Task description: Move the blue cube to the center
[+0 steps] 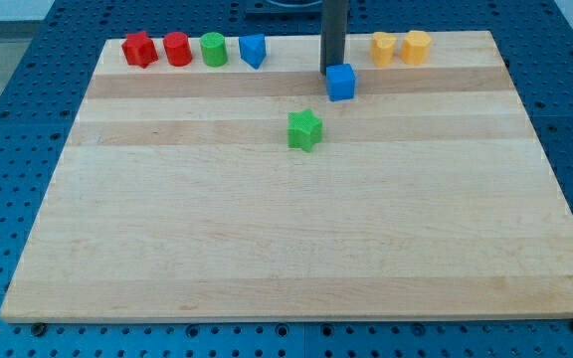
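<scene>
The blue cube [341, 82] sits on the wooden board [296, 229] near the view's top, a little right of the middle. My tip [331, 72] is the lower end of a dark rod and stands just above and left of the blue cube, touching or nearly touching its upper left edge. A green star-shaped block [304, 129] lies below and left of the cube.
Along the view's top edge stand a red star block [139, 49], a red cylinder [177, 49], a green cylinder [214, 49] and a blue angular block [253, 50] at left, and two yellow blocks [383, 47] [416, 46] at right. A blue perforated table surrounds the board.
</scene>
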Robot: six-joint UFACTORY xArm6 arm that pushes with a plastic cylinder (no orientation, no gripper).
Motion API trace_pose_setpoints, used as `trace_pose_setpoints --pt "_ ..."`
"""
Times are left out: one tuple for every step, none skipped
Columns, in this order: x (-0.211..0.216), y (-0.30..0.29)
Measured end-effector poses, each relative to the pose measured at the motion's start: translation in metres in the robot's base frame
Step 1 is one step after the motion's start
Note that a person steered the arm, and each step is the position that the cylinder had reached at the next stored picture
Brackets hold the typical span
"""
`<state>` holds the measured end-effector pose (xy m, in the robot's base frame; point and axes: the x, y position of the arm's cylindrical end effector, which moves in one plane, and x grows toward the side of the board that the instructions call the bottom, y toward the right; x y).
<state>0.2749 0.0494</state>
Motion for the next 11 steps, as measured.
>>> trace_pose_setpoints --pt "0.016 0.003" --pt "0.033 0.006" --pt "0.042 0.016" --pt "0.042 0.031" --pt "0.051 0.034" --pt "0.069 0.034" --pt "0.086 0.034" --pt "0.104 0.034" --pt "0.117 0.034" --pt "0.117 0.040" --pt "0.117 0.065"
